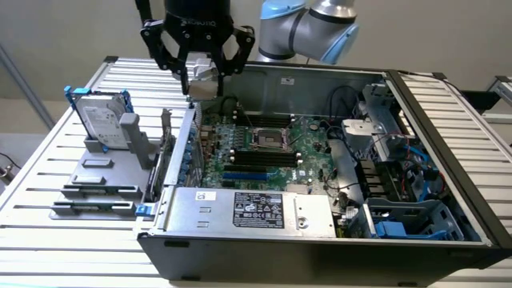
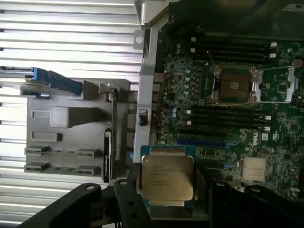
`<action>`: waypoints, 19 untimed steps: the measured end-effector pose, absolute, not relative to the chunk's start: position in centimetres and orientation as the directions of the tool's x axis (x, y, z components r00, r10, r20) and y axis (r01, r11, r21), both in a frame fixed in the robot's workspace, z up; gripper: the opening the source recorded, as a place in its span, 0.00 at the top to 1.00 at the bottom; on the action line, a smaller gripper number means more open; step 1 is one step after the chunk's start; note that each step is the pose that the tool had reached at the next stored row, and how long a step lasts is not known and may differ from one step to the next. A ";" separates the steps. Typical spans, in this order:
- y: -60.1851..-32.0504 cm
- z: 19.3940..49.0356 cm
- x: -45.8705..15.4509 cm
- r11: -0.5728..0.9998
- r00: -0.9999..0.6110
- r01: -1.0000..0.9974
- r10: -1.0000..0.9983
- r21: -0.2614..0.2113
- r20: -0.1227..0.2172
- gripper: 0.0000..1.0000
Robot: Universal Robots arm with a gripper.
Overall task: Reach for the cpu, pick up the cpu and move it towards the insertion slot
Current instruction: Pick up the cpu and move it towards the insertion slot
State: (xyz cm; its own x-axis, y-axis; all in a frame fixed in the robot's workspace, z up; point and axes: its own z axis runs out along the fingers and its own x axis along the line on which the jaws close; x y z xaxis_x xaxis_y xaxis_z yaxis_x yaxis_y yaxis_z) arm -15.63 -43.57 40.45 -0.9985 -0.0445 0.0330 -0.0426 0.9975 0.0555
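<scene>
Aloft, cpu [image 2: 167, 178] face-out between closed claw [image 1: 203, 90] fingers.

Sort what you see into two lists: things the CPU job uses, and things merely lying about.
In use: gripper, shut on the cpu; insertion slot.

Lying about: hard drive in its grey holder; memory slots; power supply label; blue cables.

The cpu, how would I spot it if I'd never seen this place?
Find the open black computer case, then the black gripper above its back corner on the exterior view's left. The cpu is the flat silver square held between its fingers, printed with tiny text, unlike the green motherboard beside it.
</scene>
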 end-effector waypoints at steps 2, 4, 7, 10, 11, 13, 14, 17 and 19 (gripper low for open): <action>-43.6 40.4 -14.7 0.998 -0.998 -0.043 -0.044 0.055 0.033 0.45; -43.6 40.4 -13.8 0.998 -0.998 -0.043 -0.045 0.055 0.033 0.45; -43.4 40.3 -12.4 0.998 -0.998 -0.043 -0.044 0.055 0.033 0.45; -42.9 40.1 -11.1 0.998 -0.998 -0.043 -0.044 0.055 0.033 0.45; -42.7 40.0 -10.6 0.998 -0.998 -0.043 -0.044 0.055 0.033 0.45; -42.2 39.8 -9.8 0.998 -0.998 -0.043 -0.044 0.055 0.033 0.45; -41.9 39.7 -9.5 0.998 -0.998 -0.043 -0.045 0.055 0.033 0.45; -41.1 39.3 -8.4 0.998 -0.998 -0.043 -0.044 0.054 0.033 0.45; -40.5 39.0 -7.7 0.998 -0.998 -0.043 -0.044 0.053 0.033 0.45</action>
